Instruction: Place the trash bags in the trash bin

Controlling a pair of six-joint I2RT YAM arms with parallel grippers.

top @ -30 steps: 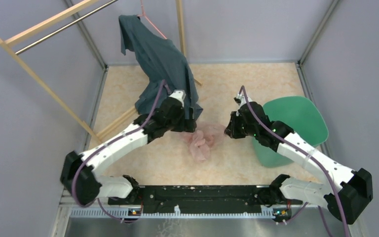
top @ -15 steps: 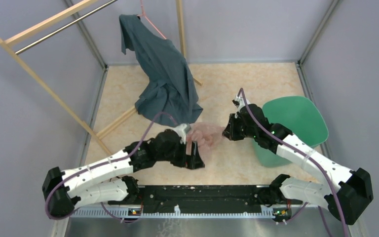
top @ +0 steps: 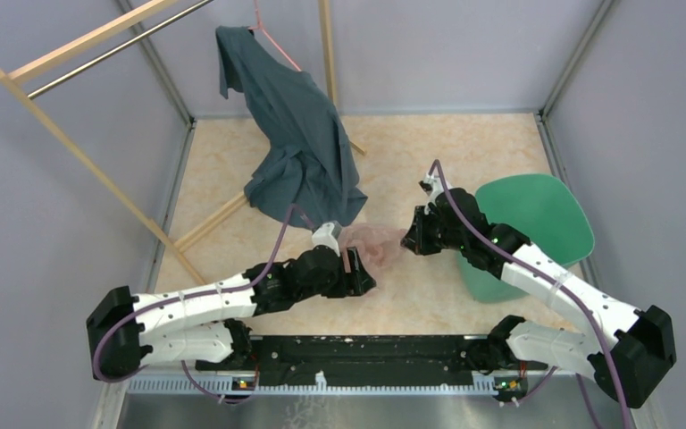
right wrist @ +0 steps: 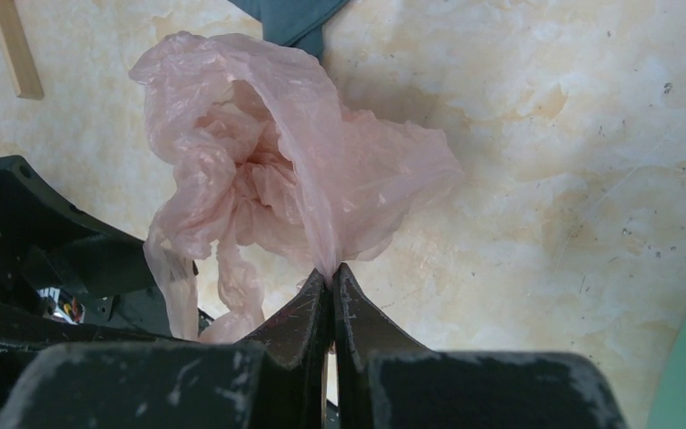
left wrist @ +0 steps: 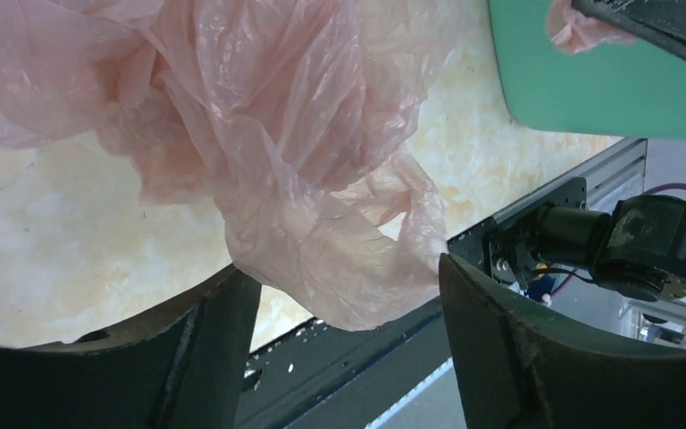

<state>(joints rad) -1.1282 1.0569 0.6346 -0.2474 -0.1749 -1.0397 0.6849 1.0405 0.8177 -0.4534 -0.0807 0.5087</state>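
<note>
The pale pink trash bag (top: 371,243) hangs crumpled just above the floor between my two grippers. My right gripper (top: 408,239) is shut on a pinched fold of the trash bag (right wrist: 268,170), with the film coming out at the fingertips (right wrist: 331,270). My left gripper (top: 357,273) is open at the bag's near side. In the left wrist view a lower fold of the bag (left wrist: 268,152) hangs between the wide-apart fingers of the left gripper (left wrist: 344,273). The teal-green trash bin (top: 536,210) stands to the right, behind the right arm; its wall (left wrist: 581,89) also shows in the left wrist view.
A dark blue-grey shirt (top: 299,134) hangs from a wooden rack (top: 80,54) at the back left, and its hem reaches the floor just behind the bag. The black base rail (top: 366,349) runs along the near edge. Grey walls close in the floor.
The left arm swung away from the shirt, down to the near side, then up against the bag; its fingers have narrowed a little. The right gripper kept its hold and stayed put.
</note>
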